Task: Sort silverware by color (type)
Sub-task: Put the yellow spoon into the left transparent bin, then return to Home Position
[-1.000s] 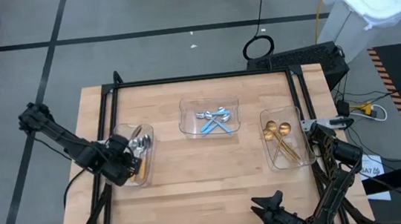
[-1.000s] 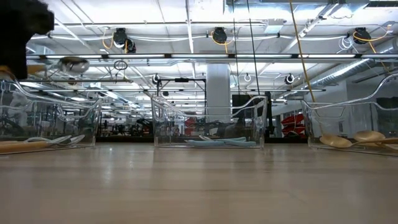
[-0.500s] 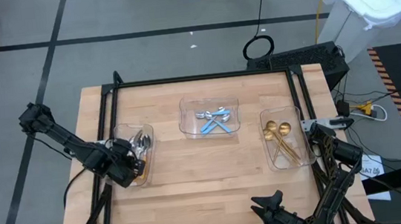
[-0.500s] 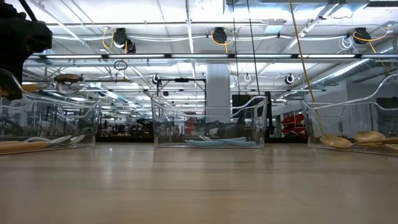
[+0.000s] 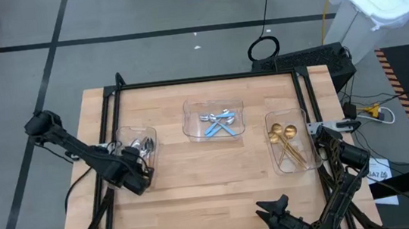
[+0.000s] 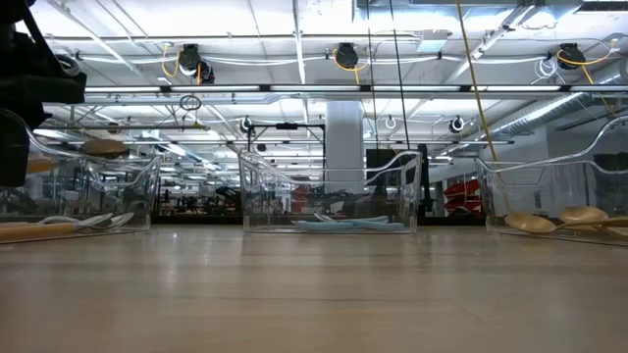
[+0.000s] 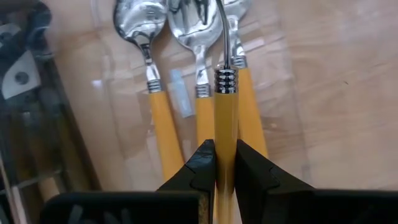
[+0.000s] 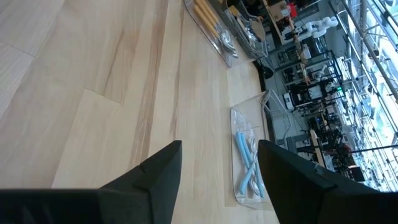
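While the right gripper (image 5: pixel 274 208) waits near the table's front edge with its fingers (image 8: pixel 158 171) spread apart and nothing between them, the left gripper (image 7: pixel 226 163) pinches the handle of an orange-handled spoon (image 7: pixel 225 99) above the left tray (image 5: pixel 124 133). Its fingers (image 7: pixel 200 167) press on either side of the orange handle, whose lower end is cut off at the picture's edge; the bowl runs out of the wrist view, so its shape cannot be made out. Three more orange-handled spoons (image 7: pixel 157 106) lie side by side in the tray beneath, bowls pointing away from the gripper. From overhead the arm covers the tray's near end, and only the silver bowls (image 5: pixel 144 144) show. In the low view the held spoon's bowl (image 6: pixel 104 148) hangs above the tray rim. The blue-handled spoons (image 5: pixel 221 121) lie crossed in the middle tray (image 5: pixel 190 109), the gold spoons (image 5: pixel 287 142) in the right tray (image 5: pixel 276 165).
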